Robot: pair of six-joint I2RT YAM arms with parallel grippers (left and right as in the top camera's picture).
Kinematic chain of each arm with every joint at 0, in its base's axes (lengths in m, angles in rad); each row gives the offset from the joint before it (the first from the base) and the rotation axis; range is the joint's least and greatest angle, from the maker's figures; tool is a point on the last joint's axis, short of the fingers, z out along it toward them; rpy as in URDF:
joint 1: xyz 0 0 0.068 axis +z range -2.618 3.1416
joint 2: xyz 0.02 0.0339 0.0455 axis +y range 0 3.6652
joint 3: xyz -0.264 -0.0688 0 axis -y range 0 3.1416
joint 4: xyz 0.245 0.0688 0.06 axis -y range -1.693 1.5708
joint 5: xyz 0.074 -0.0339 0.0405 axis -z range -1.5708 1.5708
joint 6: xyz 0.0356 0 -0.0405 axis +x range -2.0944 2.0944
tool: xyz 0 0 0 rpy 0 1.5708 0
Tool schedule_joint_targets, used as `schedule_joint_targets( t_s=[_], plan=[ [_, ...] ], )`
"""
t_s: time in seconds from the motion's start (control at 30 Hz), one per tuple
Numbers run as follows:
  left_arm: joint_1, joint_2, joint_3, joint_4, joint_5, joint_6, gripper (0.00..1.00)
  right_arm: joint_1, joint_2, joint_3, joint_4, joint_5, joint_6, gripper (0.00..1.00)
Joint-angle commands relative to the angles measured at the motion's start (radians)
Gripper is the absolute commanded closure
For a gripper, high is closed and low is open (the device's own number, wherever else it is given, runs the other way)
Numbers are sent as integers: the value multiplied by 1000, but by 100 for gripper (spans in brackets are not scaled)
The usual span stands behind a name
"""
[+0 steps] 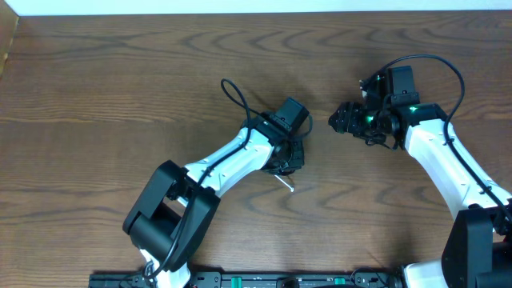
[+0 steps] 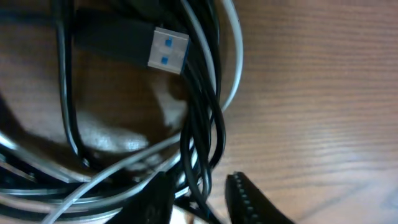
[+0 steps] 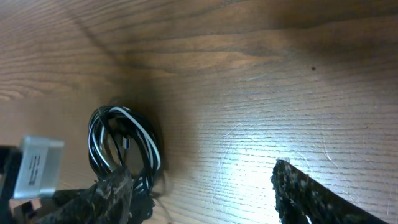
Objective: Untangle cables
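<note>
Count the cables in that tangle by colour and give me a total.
Black cable: 1
White cable: 1
Total: 2 cables, as far as the tangled loops let me tell.

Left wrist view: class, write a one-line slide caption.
Left gripper straddles black cable strands tangled with a white cable, blue-tongued USB plug above, on wooden table.
</note>
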Motion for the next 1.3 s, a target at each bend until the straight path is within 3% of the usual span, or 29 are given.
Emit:
schedule_joint_targets(
  t_s=[0.0, 0.07, 0.1, 0.23, 0.4, 0.57, 0.77, 1.1, 1.27],
  plan=[
    [2, 12, 5, 25, -25, -27, 73, -4, 6, 3, 0, 4, -22, 32],
    [2, 12, 5, 50, -24, -27, 81, -3, 6, 3, 0, 3, -26, 32],
    [2, 12, 5, 65, -24, -27, 92, -3, 6, 3, 0, 4, -26, 33],
    [16, 4, 7, 101, 18, -9, 93, -4, 6, 3, 16, -40, -50, 33],
    [89, -52, 24, 108, 288, 95, 93, -4, 6, 3, 100, -251, -173, 30],
    [182, -101, 24, 81, 438, 101, 93, -2, 6, 3, 112, -282, -168, 42],
    [217, -105, 23, 71, 472, 86, 92, 32, 6, 2, 101, -249, -126, 53],
    [264, -105, 23, 98, 598, -66, 93, 147, 6, -14, 137, -114, -67, 50],
    [312, -105, 23, 105, 687, -251, 93, 151, 6, -15, 138, -101, -65, 50]
  ],
)
